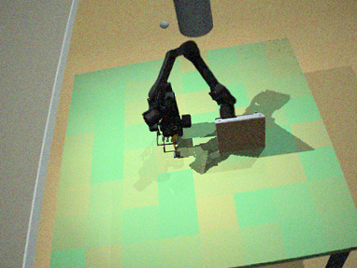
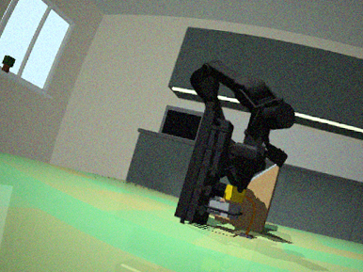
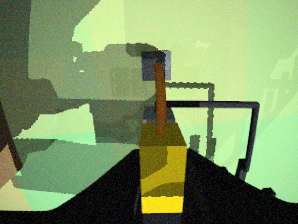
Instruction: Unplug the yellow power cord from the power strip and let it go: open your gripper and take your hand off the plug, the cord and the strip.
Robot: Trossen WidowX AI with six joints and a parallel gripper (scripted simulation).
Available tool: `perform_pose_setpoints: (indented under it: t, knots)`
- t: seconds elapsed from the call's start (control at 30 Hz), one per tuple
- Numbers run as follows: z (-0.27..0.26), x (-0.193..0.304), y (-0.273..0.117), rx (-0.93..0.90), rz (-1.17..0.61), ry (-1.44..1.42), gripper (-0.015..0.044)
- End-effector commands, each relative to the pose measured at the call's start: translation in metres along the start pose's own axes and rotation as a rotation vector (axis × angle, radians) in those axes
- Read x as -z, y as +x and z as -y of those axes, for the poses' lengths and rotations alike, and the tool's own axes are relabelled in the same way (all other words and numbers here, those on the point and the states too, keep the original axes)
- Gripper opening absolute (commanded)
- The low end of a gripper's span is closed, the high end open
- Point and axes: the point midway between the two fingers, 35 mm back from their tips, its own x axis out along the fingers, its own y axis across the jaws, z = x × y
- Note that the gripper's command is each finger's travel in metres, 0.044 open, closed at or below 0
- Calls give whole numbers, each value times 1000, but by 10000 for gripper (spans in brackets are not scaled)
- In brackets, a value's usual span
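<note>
Our hand [image 1: 173, 138] [image 2: 239, 189] [image 3: 161, 156] is clamped on the yellow plug [image 1: 174, 137] [image 2: 235, 193] [image 3: 162, 170], which sits at the pale strip [image 2: 219, 208] left of the upright brown board [image 1: 242, 135] [image 2: 261, 200] on the table [image 1: 140, 259] [image 2: 79, 231] [image 3: 270, 30]; grip looks done, pull, release and backing off remain.

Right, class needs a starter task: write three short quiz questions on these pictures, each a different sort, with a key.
1. True or false: the fingers of the gripper stand on opposite sides of the yellow plug.
2. Which colour is the cord in the wrist view?
a) blue
b) orange-brown
c) white
3. Fill in: in the exterior view, a small potted plant stands on the sill of the ____.

Key: 1 true; 2 b; 3 window.
</note>
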Motion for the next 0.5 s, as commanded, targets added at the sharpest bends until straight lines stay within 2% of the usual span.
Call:
perform_pose_setpoints:
  t: [0.0, 0.47]
  knots:
    - [3, -18, -5, 6, 33, 4, 0]
    - [3, -40, -9, 6, 34, 2, 0]
